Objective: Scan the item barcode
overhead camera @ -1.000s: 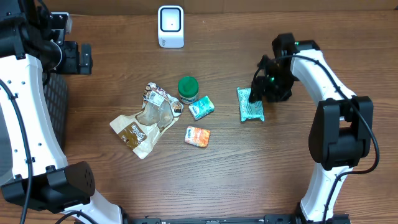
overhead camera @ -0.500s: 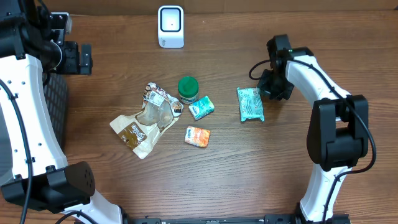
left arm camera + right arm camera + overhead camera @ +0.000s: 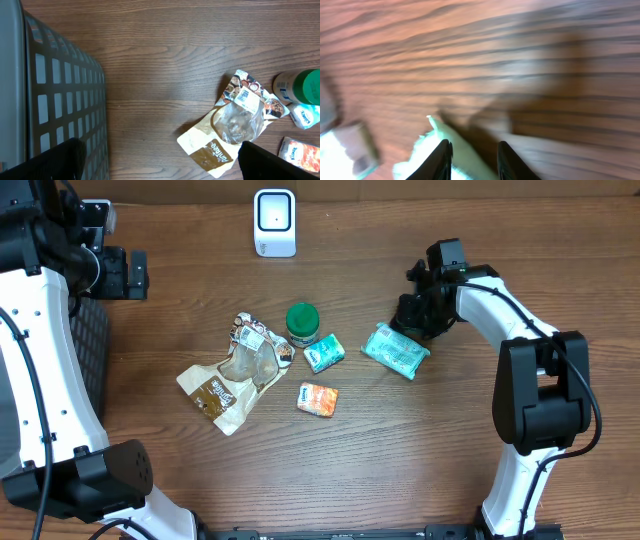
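The right end effector pinches the upper edge of the large teal packet, which lies tilted on the desk right of centre, well apart from the white barcode scanner at the far edge. The packet's print is unreadable. The left end effector hangs wide open, empty, beside a dark mesh basket. An orange packet appears to read "Kleenex"; the brown pouch bears white lettering too small to read.
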You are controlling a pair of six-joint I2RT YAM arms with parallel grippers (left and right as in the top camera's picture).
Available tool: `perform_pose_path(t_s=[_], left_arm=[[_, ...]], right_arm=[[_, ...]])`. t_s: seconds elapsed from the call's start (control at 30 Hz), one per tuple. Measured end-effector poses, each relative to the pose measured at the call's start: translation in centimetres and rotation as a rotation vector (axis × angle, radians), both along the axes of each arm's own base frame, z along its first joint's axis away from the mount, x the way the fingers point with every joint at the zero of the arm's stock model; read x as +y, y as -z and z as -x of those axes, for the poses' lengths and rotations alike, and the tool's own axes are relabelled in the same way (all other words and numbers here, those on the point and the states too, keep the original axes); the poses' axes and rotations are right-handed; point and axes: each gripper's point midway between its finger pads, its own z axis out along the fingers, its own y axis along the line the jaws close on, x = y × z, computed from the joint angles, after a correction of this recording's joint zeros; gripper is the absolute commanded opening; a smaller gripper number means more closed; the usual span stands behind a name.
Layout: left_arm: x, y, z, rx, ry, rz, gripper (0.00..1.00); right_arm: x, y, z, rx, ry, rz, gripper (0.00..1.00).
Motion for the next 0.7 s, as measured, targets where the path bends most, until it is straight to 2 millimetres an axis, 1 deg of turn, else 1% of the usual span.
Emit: perform_pose_path(t_s=[0.1,0.2,0.23,0.3,0.4,0.43,0.5,0.53,0.57,0.6,0.63,0.7], left_arm=[[0.0,0.0,0.0,0.0,0.0,0.0,1.0],[0.0,0.0,0.0,0.0,0.0,0.0,1.0],[0.0,0.0,0.0,0.0,0.0,0.0,0.99],[0.0,0.0,0.0,0.0,0.0,0.0,1.0],[0.0,0.0,0.0,0.0,0.0,0.0,1.0],[0.0,0.0,0.0,0.0,0.0,0.0,0.99],[0.0,0.0,0.0,0.0,0.0,0.0,1.0],[0.0,0.0,0.0,0.0,0.0,0.0,1.0],[0.0,0.0,0.0,0.0,0.0,0.0,1.0],[0.0,0.0,0.0,0.0,0.0,0.0,1.0],[0.0,0.0,0.0,0.0,0.0,0.0,0.99],[0.0,0.0,0.0,0.0,0.0,0.0,1.0]], right_arm=[[2.0,-0.8,1.3,0.031,-0.081,-0.095,0.28],[2.9,-2.0,2.2,0.067,-0.119,-0.148,0.27],[3.3,-3.0,2.0,0.067,-0.131,-0.168,0.27],[3.1,-4.7,2.0,0.093,-0.114,-0.166,0.25],[1.7,-8.1,1.5,0.117,-0.052,-0.15,0.25],[1.1,-9.2,1.4,0.117,-0.033,-0.146,0.27],[-0.8,-12.3,1.4,0.101,0.019,-0.14,0.3],[-1.8,-14.0,1.8,0.093,0.049,-0.14,0.32],[-2.4,-14.9,2.0,0.085,0.065,-0.139,0.35],[-3.3,-16.3,2.5,0.07,0.088,-0.137,0.38],[-4.3,-17.9,3.3,0.054,0.112,-0.135,0.41],[-6.0,-20.5,4.9,0.034,0.159,-0.127,0.47]])
